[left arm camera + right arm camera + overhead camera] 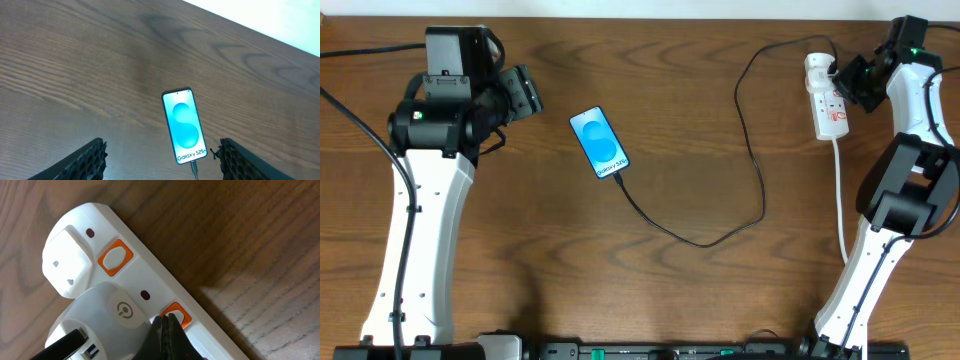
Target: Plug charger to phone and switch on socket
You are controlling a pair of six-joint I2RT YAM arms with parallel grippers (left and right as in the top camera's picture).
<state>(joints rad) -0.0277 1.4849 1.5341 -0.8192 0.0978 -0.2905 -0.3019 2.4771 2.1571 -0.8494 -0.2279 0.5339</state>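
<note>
The phone (599,143) lies screen up left of centre, its blue screen lit (184,125). The charger (761,190), a thin black cable, has its tip in the phone's lower end (194,168). It loops right and up to the socket (826,96) at the far right. My left gripper (526,94) hovers open left of the phone, which shows between its fingers (93,161). My right gripper (167,321) is shut, its tip resting on the socket's second orange switch (178,315). A white adapter (112,312) sits in the socket (150,270), a black plug (66,341) in it.
A second orange switch (115,259) sits beside a smaller white plug (67,262) at the socket's end. The socket's white cord (841,200) runs down toward the front edge beside the right arm. The table is dark wood (700,120).
</note>
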